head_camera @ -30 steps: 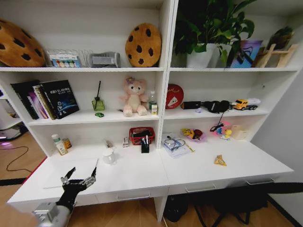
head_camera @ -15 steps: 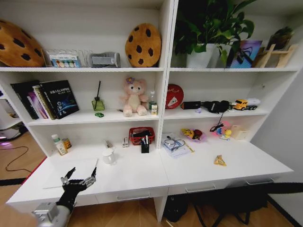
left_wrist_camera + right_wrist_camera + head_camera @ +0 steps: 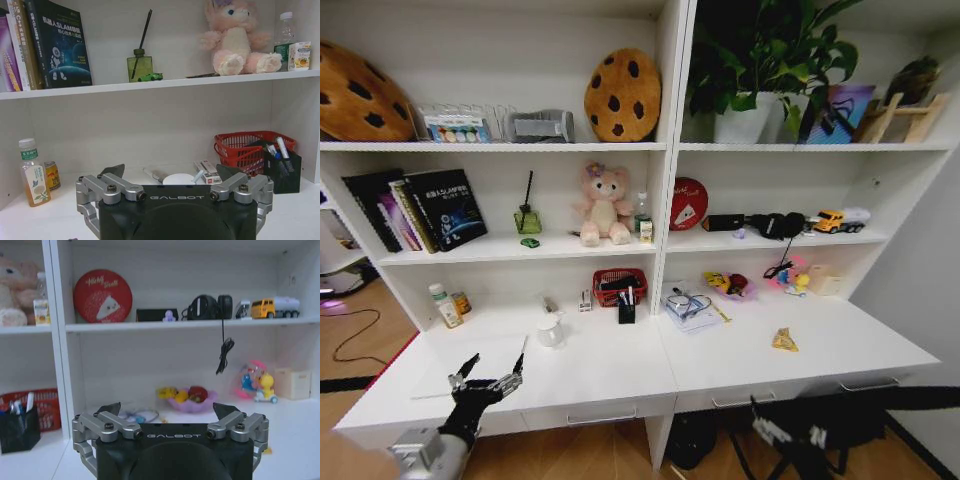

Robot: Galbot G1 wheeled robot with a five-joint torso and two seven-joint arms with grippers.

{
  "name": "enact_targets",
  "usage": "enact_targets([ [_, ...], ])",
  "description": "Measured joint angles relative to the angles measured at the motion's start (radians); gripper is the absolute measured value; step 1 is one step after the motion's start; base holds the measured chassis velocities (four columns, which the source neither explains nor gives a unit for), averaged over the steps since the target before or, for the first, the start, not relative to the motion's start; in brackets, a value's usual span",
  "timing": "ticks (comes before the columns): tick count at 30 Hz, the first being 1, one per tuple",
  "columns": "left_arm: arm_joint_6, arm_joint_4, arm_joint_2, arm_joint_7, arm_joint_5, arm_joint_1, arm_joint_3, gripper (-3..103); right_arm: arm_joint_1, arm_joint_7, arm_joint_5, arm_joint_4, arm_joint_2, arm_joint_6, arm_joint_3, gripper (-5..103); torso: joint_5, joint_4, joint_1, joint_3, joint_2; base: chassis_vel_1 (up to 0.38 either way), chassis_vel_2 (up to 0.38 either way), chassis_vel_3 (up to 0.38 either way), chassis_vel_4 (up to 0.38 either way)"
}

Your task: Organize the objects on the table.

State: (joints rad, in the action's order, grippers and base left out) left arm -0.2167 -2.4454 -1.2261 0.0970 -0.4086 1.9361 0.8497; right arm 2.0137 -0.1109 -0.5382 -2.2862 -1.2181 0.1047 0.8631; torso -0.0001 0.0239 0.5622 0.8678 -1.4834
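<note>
The white table (image 3: 610, 368) carries a slim silver laptop (image 3: 470, 362) lying flat at its left end. My left gripper (image 3: 486, 378) hovers open over the laptop's near edge; in the left wrist view it (image 3: 170, 173) holds nothing. A green-banded bottle (image 3: 445, 306) (image 3: 34, 173) stands at the back left. Pens (image 3: 626, 298) (image 3: 276, 150) stick up from a black holder. A yellow packet (image 3: 784, 340) lies on the right half. My right gripper (image 3: 786, 434) is low in front of the right drawers, and the right wrist view shows it (image 3: 167, 410) open and empty.
A white mug (image 3: 551, 330) stands mid-table beside the laptop. A red mesh basket (image 3: 619, 285) sits behind the pen holder. A purple bowl of toys (image 3: 728, 285) and papers (image 3: 690, 310) are at the back right. Shelves with books, a plush and headphones rise above.
My right gripper has come up into the head view at the bottom right, below the table's front. The left arm and the objects have not moved.
</note>
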Motion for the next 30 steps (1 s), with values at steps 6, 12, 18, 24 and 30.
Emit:
enact_targets([
  [6, 0.0, 0.0, 0.0, 0.0, 0.0, 0.0, 0.0, 100, -0.092, -0.02, -0.083, -0.019, 0.082, -0.1, 0.064, 100, 0.0002, 0.0, 0.0, 0.0, 0.0, 0.0, 0.0, 0.0, 0.0],
  [12, 0.0, 0.0, 0.0, 0.0, 0.0, 0.0, 0.0, 100, -0.132, -0.025, -0.138, -0.003, 0.121, -0.153, 0.078, 100, 0.0001, 0.0002, 0.0, 0.0, 0.0, -0.021, -0.018, 0.029, 0.036],
  [18, 0.0, 0.0, 0.0, 0.0, 0.0, 0.0, 0.0, 100, -0.142, 0.001, -0.14, 0.037, 0.138, -0.154, 0.085, 100, -0.0001, 0.0003, 0.0, 0.0, 0.0, -0.148, -0.136, 0.134, 0.141],
  [24, 0.0, 0.0, 0.0, 0.0, 0.0, 0.0, 0.0, 100, -0.187, 0.023, -0.157, 0.085, 0.183, -0.166, 0.088, 100, 0.0001, -0.0005, 0.0, 0.0, 0.0, -0.247, -0.213, 0.214, 0.219],
  [30, 0.0, 0.0, 0.0, 0.0, 0.0, 0.0, 0.0, 100, -0.23, 0.056, -0.203, 0.13, 0.23, -0.162, 0.069, 100, -0.0003, 0.0004, 0.0, 0.0, 0.0, -0.287, -0.268, 0.269, 0.283],
])
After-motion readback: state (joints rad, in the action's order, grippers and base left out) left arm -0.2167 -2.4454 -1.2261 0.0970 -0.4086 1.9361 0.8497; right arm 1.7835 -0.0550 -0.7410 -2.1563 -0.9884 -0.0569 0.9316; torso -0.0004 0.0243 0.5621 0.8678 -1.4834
